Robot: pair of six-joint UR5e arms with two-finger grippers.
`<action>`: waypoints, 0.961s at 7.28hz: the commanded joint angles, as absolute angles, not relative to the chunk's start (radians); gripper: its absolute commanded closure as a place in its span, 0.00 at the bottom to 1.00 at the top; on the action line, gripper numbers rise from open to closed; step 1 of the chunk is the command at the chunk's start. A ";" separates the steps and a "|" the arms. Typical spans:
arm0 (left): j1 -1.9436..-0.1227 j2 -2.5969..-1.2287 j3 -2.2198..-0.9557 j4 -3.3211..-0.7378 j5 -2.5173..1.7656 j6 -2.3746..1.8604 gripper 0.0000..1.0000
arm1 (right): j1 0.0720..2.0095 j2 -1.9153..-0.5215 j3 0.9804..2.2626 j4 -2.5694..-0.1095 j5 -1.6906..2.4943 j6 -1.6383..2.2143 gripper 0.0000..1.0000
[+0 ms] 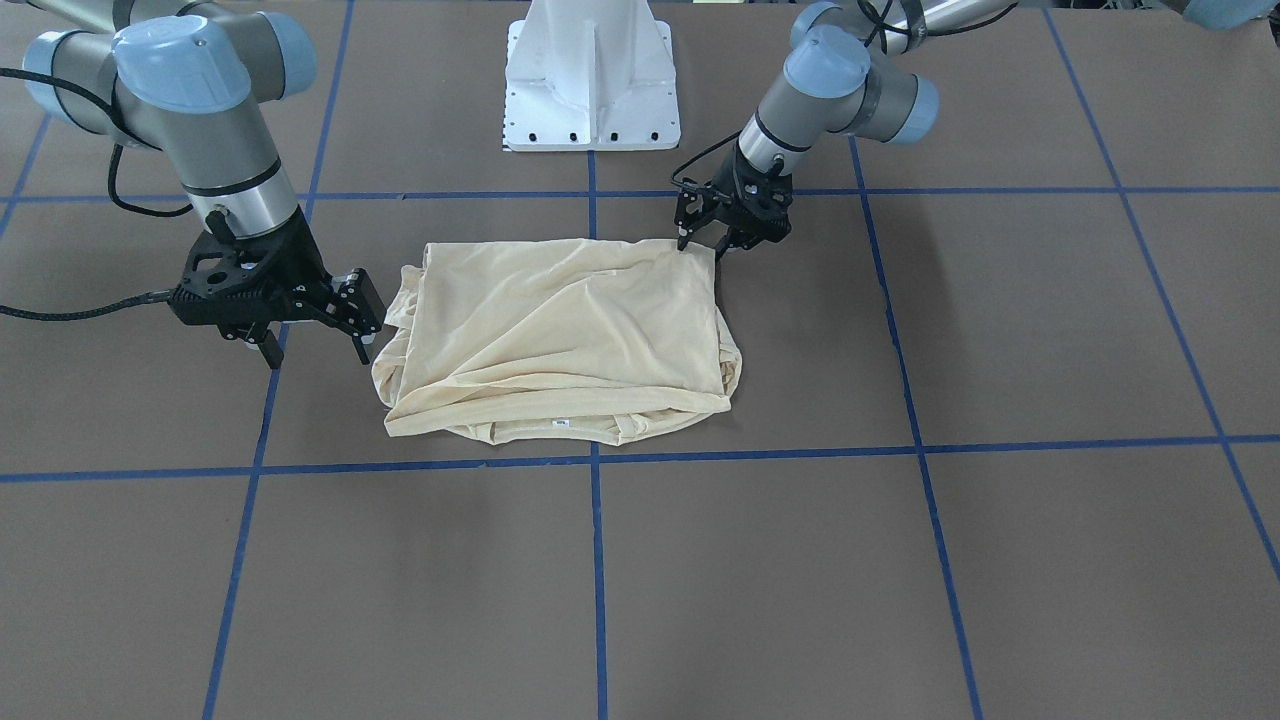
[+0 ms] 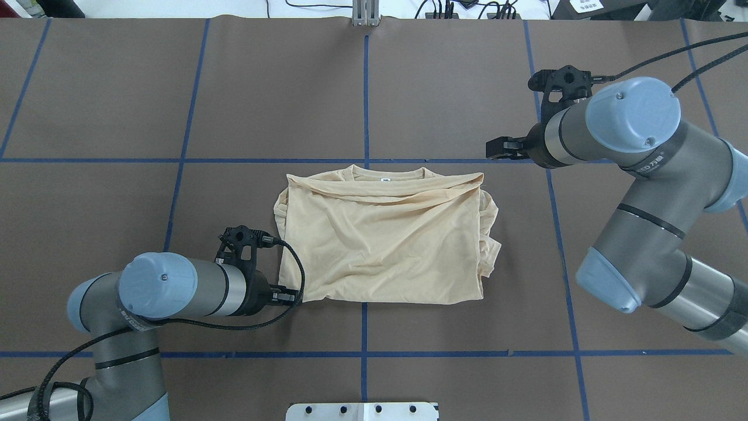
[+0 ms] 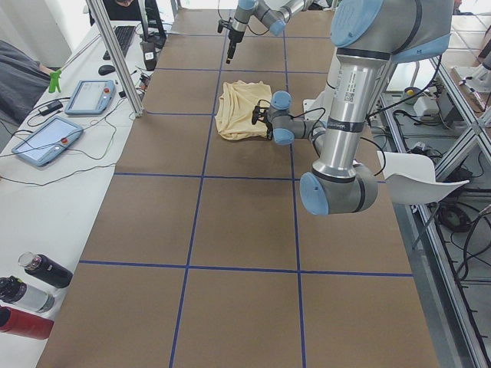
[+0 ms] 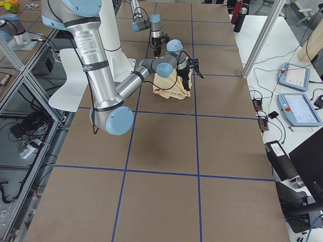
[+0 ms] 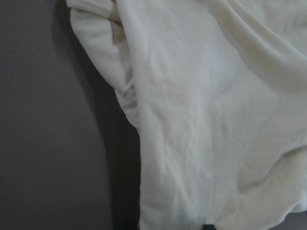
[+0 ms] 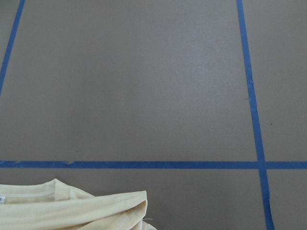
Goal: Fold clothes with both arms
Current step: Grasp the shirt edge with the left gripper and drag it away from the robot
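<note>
You're looking at the cream shirt (image 1: 560, 330) lying in the middle of the brown table (image 1: 900, 580), folded into a rough rectangle and sitting across the centre blue tape line (image 1: 597, 560). The back side is facing up, plain and creased, with loose folds bunching out along both short sides. The collar edge is pointing away from the robot, and the small white neck label (image 2: 385, 179) is showing there, just short of a cross line of tape.

Your left gripper (image 1: 703, 243) is sitting low at the shirt's corner nearest the robot on its left side. Its fingers are showing a narrow gap right at the cloth edge, but I cannot tell whether they are pinching fabric. Its wrist camera is filling up with pale cloth at close range.

Your right gripper (image 1: 316, 348) is hanging near the opposite short side, jaws spread wide, gripping nothing and clear of the cloth in the overhead view. Its wrist camera is catching only the collar corner of the shirt and bare table.
</note>
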State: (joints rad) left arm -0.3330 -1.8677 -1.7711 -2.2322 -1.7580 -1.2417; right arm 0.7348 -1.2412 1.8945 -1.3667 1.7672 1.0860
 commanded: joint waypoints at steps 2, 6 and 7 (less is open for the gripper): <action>-0.327 -1.865 -1.779 -2.263 -1.758 -1.292 1.00 | 0.735 -1.244 1.894 -1.365 1.767 1.089 0.00; -0.423 -1.862 -1.784 -2.252 -1.755 -1.254 1.00 | 0.733 -1.244 1.894 -1.367 1.767 1.092 0.00; -0.483 -1.865 -1.760 -2.247 -1.755 -1.197 1.00 | 0.733 -1.243 1.893 -1.367 1.769 1.092 0.00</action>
